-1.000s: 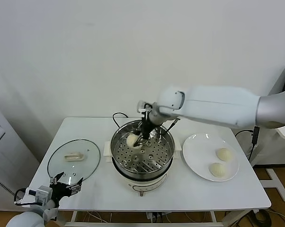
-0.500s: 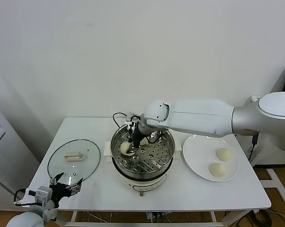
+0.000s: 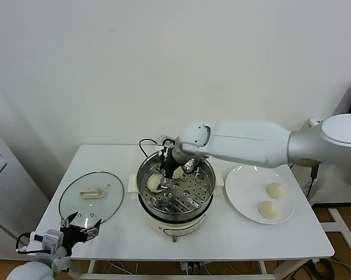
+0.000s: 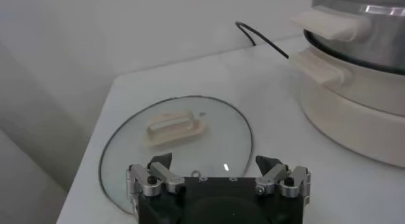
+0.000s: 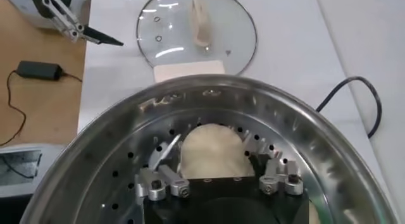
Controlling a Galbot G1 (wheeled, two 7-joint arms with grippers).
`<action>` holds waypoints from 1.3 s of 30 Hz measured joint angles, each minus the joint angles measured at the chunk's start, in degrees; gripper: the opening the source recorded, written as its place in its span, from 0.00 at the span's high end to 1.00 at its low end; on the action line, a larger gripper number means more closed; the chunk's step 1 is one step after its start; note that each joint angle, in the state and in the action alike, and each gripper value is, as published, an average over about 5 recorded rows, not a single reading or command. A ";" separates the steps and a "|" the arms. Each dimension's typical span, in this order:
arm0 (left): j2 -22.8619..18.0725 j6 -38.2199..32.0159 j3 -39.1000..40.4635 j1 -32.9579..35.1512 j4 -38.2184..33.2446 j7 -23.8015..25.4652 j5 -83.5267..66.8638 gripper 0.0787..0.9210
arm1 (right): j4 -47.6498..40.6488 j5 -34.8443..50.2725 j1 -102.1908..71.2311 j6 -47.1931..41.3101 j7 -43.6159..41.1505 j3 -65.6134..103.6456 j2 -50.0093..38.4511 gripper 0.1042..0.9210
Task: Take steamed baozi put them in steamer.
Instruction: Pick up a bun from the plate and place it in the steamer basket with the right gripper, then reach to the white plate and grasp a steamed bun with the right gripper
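The steamer (image 3: 206,188) stands mid-table, shiny with a perforated tray and a white base. One baozi (image 3: 154,183) lies on the tray's left part. My right gripper (image 3: 167,168) hangs just above and behind it. In the right wrist view my right gripper (image 5: 212,146) is open, fingers spread on either side of this baozi (image 5: 212,155), inside the steamer wall (image 5: 297,127). Two more baozi (image 3: 275,190) (image 3: 269,209) lie on the white plate (image 3: 242,186). My left gripper (image 3: 79,226) is parked open at the table's front left corner.
The glass lid with a cream handle (image 3: 91,195) lies left of the steamer, and it shows just ahead of my left gripper (image 4: 214,162) in the left wrist view (image 4: 177,127). A black cord (image 3: 145,143) runs behind the steamer. The wall is close behind the table.
My right gripper moved the baozi down and left onto the tray's left part, then rose slightly while the baozi stayed lying there. The left arm has not moved.
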 measured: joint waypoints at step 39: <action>-0.08 1.11 -1.03 1.17 -2.27 -0.31 -0.12 0.12 | -12.15 -45.54 -11.52 28.14 -31.55 7.44 -28.17 0.12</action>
